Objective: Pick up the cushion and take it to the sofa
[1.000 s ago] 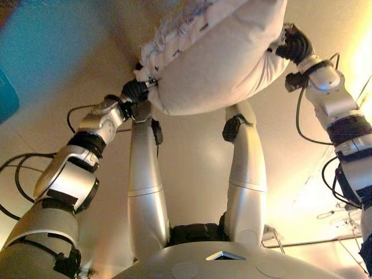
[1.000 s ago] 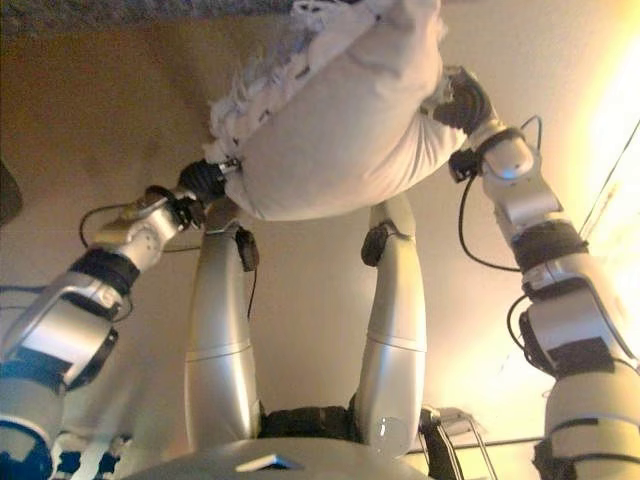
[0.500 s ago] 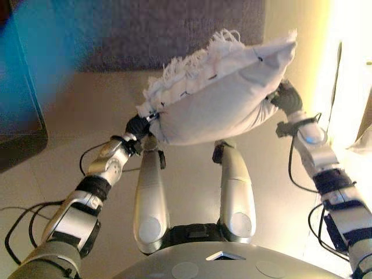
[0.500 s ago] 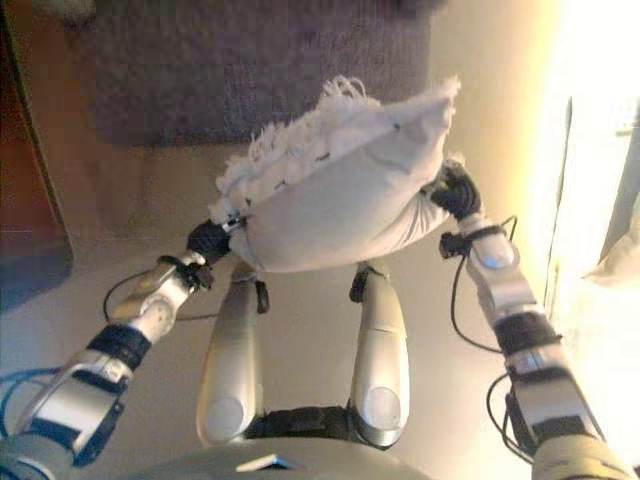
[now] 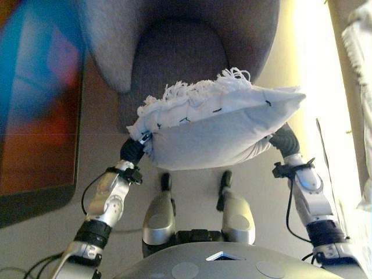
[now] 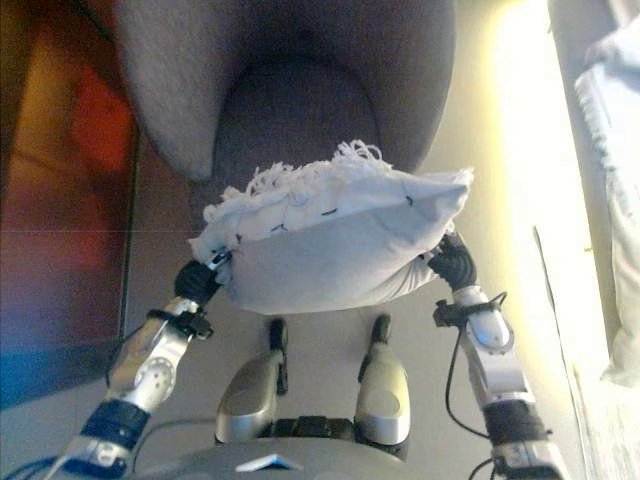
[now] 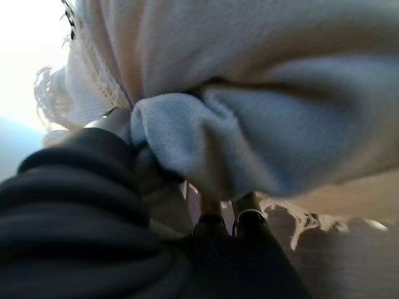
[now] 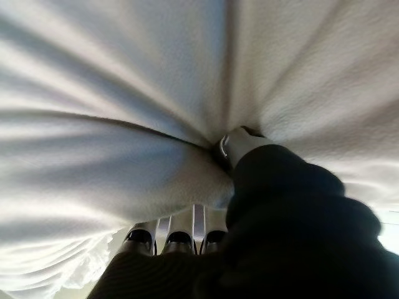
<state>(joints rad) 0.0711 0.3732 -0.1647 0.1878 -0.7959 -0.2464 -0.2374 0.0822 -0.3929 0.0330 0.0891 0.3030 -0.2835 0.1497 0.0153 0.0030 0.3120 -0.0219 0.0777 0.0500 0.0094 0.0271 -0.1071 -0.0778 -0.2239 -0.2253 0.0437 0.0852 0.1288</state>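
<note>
one cushion between two hands, left hand, right hand

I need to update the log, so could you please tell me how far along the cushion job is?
Done: the white fringed cushion is off the floor, with the left hand and the right hand each bunching one end of it. In hand: it hangs just before the grey sofa. Left: setting it on the seat and letting go.

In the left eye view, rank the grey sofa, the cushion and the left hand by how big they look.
1. Grey sofa, though cropped by the frame.
2. White fringed cushion, nearer the camera, so this order is unsure.
3. Left hand, clearly smallest, gripping a cushion corner.
</note>
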